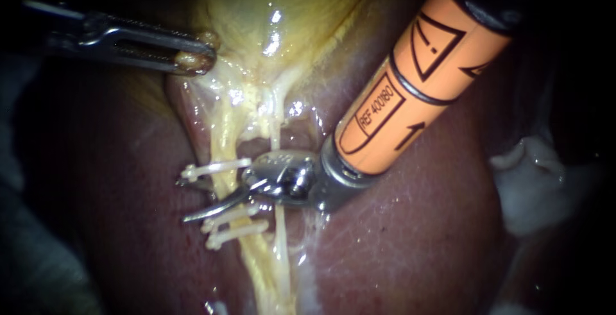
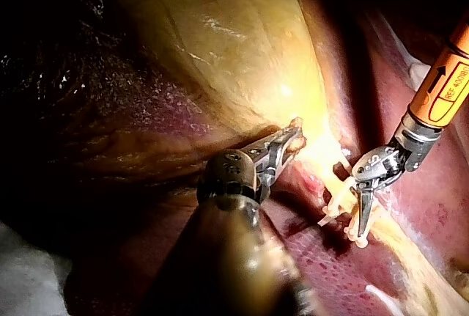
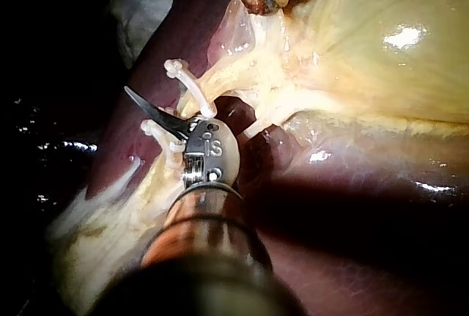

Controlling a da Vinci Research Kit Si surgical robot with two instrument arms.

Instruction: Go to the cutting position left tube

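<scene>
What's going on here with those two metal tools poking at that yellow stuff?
Two thin robot instruments are working on a pale yellow gallbladder that lies on a dark red liver. The left instrument has its jaws shut on the gallbladder's narrow end. The right instrument, with an orange sleeve, holds its curved blades open astride the left yellow tube, between one white plastic clip and two more clips. The tube looks uncut so far.

Wet, glossy dark-red liver (image 1: 417, 251) and slick yellow gallbladder (image 1: 282, 0); matt white plastic clips (image 1: 215, 169); right instrument (image 1: 192, 199) of shiny bare metal, its orange sleeve (image 1: 410, 65) smooth.
</scene>
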